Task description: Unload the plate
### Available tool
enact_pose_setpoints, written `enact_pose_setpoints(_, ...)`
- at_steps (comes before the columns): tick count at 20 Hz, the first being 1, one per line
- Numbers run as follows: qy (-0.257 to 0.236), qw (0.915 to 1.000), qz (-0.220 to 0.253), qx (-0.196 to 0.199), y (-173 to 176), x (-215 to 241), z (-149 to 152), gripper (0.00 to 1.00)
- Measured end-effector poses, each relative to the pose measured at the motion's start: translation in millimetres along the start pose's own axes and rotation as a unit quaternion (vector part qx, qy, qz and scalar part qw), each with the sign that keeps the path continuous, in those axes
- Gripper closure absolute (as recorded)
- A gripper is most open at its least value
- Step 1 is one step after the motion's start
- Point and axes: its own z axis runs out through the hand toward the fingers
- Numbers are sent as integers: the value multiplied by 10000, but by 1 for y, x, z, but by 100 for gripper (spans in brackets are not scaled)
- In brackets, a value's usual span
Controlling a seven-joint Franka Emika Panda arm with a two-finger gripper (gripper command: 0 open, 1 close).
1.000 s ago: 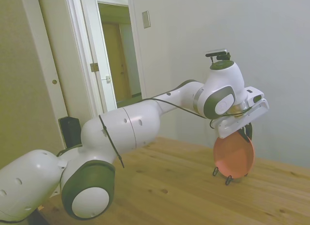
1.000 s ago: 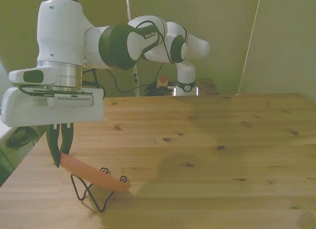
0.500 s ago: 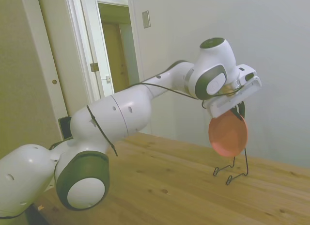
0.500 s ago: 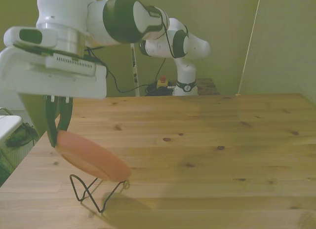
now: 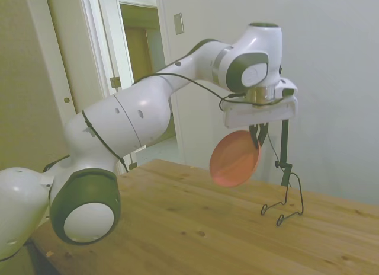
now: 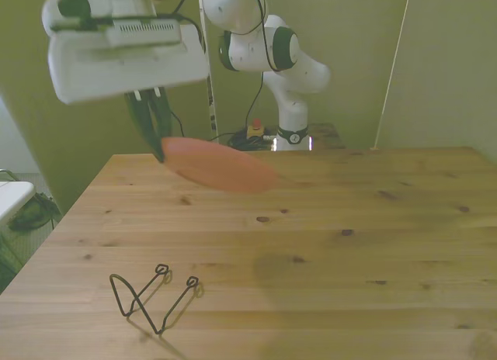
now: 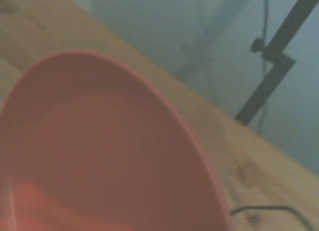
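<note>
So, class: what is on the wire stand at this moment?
Nothing: the wire stand sits bare on the table. The plate hangs in the air, gripped at its rim by the claw, well away from it. Nothing covers the stand.

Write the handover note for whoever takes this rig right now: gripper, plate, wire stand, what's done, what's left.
Gripper: shut on the plate's rim, high above the table.
Plate: salmon-pink, hanging in the air from the gripper, tilted, touching nothing else.
Wire stand: on the table near the front view's left corner, nothing in it.
Done: plate is out of the stand.
Left: lower the plate onto a bare patch of table, open the gripper, back away.
</note>
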Motion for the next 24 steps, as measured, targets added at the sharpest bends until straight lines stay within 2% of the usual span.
enact_pose_setpoints(2, -595, 9979, 159, 211, 0, -4, 45, 100)
enact_pose_setpoints(4, -1179, 9915, 409, 373, 0, -9, 95, 100)
enact_pose_setpoints(7, -1540, 9857, 583, 367, 2, -11, 144, 100)
enact_pose_setpoints(10, -1707, 9832, 623, 199, 7, -13, 167, 100)
enact_pose_setpoints(14, -1789, 9816, 665, 10, 15, -15, 183, 100)
enact_pose_setpoints(15, -1791, 9816, 660, -23, 16, -14, 185, 0)
enact_pose_setpoints(24, -1642, 9853, 424, -217, 14, -8, 187, 0)
